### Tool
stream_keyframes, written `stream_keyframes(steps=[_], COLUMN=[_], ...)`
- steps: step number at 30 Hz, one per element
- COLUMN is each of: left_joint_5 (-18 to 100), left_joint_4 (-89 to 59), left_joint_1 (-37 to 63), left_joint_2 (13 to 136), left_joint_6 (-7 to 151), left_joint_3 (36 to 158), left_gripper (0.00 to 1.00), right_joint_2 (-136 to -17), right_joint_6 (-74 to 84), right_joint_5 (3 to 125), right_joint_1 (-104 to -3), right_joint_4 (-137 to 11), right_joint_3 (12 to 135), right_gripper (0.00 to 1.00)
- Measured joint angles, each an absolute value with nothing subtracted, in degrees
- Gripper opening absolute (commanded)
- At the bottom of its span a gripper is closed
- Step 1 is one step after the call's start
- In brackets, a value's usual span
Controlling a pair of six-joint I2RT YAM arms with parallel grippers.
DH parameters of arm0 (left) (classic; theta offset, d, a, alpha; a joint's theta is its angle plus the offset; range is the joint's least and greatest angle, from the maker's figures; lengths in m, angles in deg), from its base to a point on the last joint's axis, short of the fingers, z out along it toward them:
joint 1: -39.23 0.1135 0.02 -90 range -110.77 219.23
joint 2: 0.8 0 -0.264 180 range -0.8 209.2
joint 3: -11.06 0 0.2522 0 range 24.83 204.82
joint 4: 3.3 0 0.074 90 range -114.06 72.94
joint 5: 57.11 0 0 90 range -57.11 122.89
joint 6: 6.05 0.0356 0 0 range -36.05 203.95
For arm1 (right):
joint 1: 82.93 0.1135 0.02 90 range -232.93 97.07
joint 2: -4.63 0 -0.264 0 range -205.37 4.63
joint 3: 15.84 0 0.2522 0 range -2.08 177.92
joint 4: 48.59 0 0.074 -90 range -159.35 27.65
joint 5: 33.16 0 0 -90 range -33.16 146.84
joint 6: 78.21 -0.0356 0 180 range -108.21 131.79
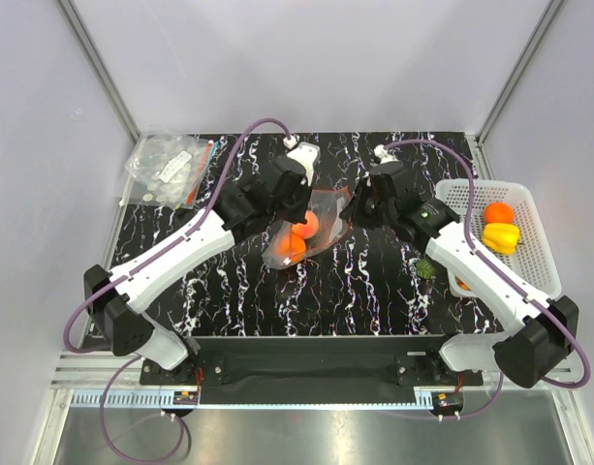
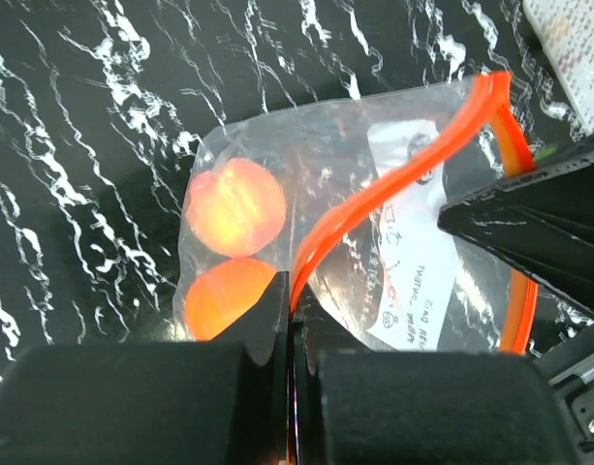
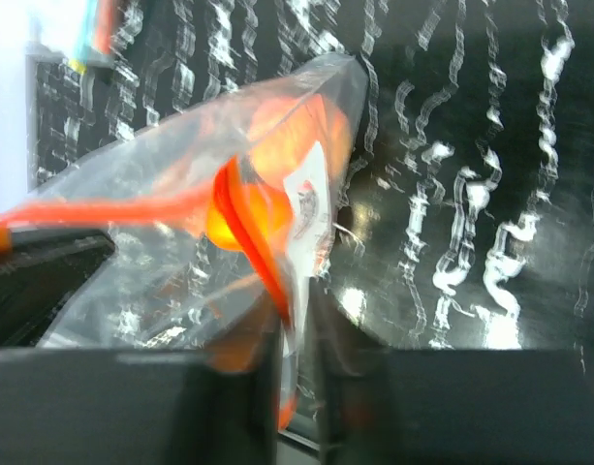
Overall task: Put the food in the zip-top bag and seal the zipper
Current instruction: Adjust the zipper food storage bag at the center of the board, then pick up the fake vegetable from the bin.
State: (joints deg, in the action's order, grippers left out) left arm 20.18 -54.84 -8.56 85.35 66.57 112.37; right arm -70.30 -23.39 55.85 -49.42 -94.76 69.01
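Only overhead: orange fruit (image 1: pixel 499 212) and yellow piece (image 1: pixel 501 236) inside white basket (image 1: pixel 532 263).

- On the white label (image 2: pixel 413 242) of the zip-top bag (image 2: pixel 277 145), at 3 o'clock in the left wrist view, two short lines of small dark capitals are printed near its 6 o'clock end. They are seen turned, and no word can be read with certainty.
- A small round sign is printed beside those lines. A larger dark round mark near the label's 12 o'clock end is partly hidden.
- In the right wrist view, a dark printed mark is seen on the same label (image 3: pixel 311 208), too blurred to be read.
- On the clear packet (image 1: pixel 171 165) at 10 o'clock in the top view, no lettering can be made out.
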Motion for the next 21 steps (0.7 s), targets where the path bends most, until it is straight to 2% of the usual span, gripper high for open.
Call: stream_keyframes(steps=[1,2,3,5,10,15,21], left_joint_5=[20.18,20.21,20.21,20.25,20.43,20.8,20.62], left_joint_4=[-54.69,-54.49,-54.53,-54.27,-52.85,-51.78,-51.52], left_joint_1=[-8.93,-9.3,-9.63,-10.0,-10.31,-9.81,-9.54], left_joint_2=[85.68,86.16,86.86,88.32,89.98,90.07,90.03], left_joint_6=[66.57,66.54,66.57,66.57,66.57,66.57,66.57], left_joint_3=[111.87,111.41,111.15,110.91,110.23,110.12,109.55], left_gripper=[0.0,0.0,0.0,0.0,0.0,0.0,0.0], right_joint_2=[-70.02,-69.6,-69.04,-67.42,-60.88,-55.42,-55.35], right_joint_6=[-23.5,-23.65,-23.69,-23.04,-22.38,-20.35,-18.67], right_joint_5=[55.78,55.54,54.95,53.53,50.32,50.25,50.38], right_joint_1=[-49.42,-49.44,-49.46,-49.59,-53.81,-67.12,-82.86], right_joint_4=[-94.56,-94.74,-95.24,-96.68,-100.94,-102.5,-104.27], right_joint_3=[67.96,66.76,65.62,64.05,63.46,63.02,63.0], right_gripper=[0.49,0.84,0.88,0.93,0.93,1.0,1.0])
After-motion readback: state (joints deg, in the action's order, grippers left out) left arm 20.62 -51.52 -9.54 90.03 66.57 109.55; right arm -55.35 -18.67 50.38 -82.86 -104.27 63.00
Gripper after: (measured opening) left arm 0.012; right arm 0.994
